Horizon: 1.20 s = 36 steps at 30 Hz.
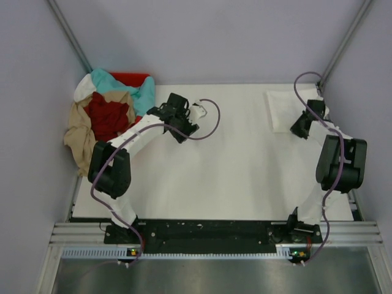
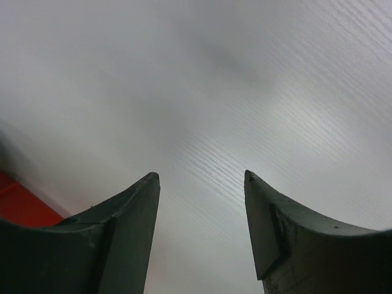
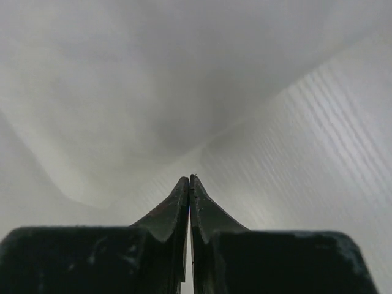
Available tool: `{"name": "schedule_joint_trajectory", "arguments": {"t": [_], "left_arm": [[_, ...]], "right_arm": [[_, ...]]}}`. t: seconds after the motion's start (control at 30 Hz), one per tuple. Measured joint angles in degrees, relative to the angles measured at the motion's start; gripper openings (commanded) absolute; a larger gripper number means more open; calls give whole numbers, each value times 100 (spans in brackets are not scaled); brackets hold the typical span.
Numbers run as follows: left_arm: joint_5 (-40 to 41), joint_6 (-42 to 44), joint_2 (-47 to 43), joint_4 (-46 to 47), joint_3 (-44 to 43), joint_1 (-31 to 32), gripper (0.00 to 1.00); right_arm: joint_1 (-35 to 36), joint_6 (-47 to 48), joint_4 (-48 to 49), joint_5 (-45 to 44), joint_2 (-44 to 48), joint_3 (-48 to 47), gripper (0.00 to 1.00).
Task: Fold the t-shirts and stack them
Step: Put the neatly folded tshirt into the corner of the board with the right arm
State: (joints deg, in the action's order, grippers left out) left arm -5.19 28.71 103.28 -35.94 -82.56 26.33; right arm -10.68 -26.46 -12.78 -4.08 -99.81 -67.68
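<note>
The left arm bends at the elbow and reaches over the white counter [image 1: 233, 165]; the left tool [image 2: 201, 177] is wide open and holds nothing. The right tool [image 3: 189, 177] is closed, fingertips touching, at the near edge of a folded white t-shirt [image 1: 283, 104] that lies flat at the far right. Its long axis cannot be told. The other t-shirts [image 1: 107, 116] are heaped on the red bin [image 1: 131, 78], far left.

Lab: framed, plain-walled robot table [image 1: 245, 177]

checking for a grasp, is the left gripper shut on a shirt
No, the left gripper is open, only white table showing in the gap.
</note>
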Motion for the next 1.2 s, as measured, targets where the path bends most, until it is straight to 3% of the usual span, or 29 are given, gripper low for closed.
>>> {"name": "schedule_joint_trajectory", "arguments": {"t": [0.13,0.27,0.5,0.93,1.2], "left_arm": [[-59,0,-175,46,85,0,62],[-136,4,-264,116,138,0,62],[-142,44,-289,173,155,-7,62],[-120,136,-341,214,203,-85,62],[-94,166,-356,205,223,-98,62]], "right_arm": [[0,-710,0,157,-343,669,0],[-9,-1167,269,138,-387,680,0],[-114,-1836,380,463,-1196,-219,0],[-160,-1786,-181,802,-2262,-1880,0],[-420,-1491,-391,815,-2240,-1939,0]]}}
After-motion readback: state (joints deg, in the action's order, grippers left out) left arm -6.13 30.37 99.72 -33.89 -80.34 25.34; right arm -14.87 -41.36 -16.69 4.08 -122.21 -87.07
